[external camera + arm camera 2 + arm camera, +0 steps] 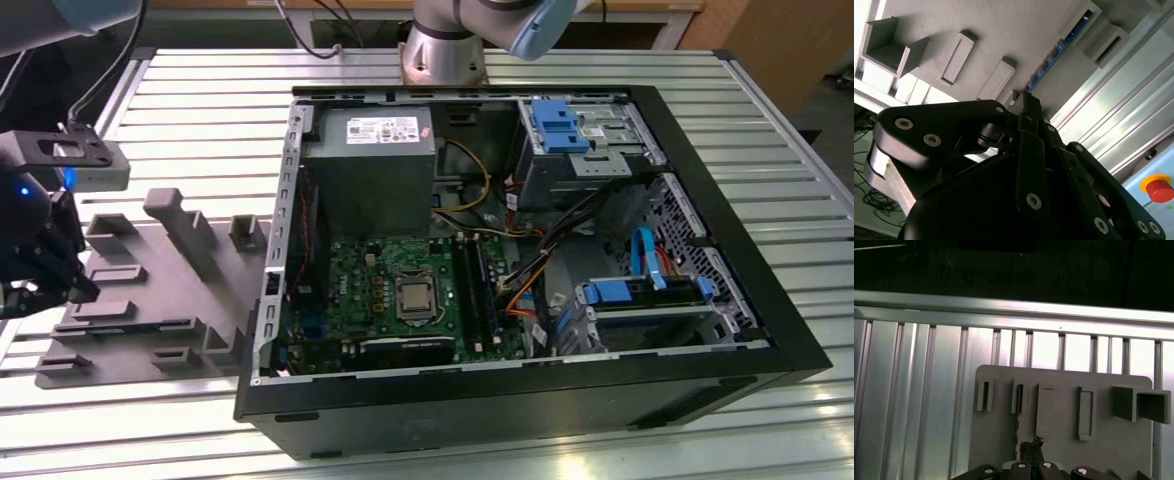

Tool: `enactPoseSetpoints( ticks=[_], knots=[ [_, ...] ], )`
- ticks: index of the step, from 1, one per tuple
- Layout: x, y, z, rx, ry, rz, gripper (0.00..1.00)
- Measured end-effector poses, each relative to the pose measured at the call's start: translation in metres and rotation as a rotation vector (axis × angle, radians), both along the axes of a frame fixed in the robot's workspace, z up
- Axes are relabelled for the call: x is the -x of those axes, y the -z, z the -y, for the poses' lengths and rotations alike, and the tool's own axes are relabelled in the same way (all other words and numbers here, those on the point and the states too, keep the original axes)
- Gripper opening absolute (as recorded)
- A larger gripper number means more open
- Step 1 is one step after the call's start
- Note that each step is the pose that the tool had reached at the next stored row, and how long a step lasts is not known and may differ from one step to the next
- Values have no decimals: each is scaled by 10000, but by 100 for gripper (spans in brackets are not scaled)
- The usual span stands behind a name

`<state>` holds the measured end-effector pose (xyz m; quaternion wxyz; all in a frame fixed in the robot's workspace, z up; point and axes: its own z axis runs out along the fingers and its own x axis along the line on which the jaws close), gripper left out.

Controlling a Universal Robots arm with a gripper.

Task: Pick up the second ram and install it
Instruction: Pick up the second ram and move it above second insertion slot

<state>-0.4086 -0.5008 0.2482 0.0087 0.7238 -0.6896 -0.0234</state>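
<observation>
Gripper (56,288) stands at the exterior view's left edge, low over the grey tray (160,290) on the slatted table (200,100); the open case (534,405) lies well apart, toward the exterior view's right, with the green board (387,290) inside. In the second wrist view the ram (1056,50) stands on edge in a tray slot, dark blue; the gripper (1026,100) tips sit at its near end. Fingers (1030,150) are drawn together, no gap visible; they do not pinch the ram. In the first wrist view the ram (1017,415) shows as a thin dark line, the gripper (1031,447) just beside its end. A red button (1159,190) sits beyond the table edge.
</observation>
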Motion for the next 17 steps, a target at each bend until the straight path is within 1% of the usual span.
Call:
enactPoseSetpoints(
  ticks=[10, 17],
  knots=[
    [-13, 71, 26, 0, 470, 0, 11],
    [-27, 110, 39, 0, 762, -1, 11]
  ],
)
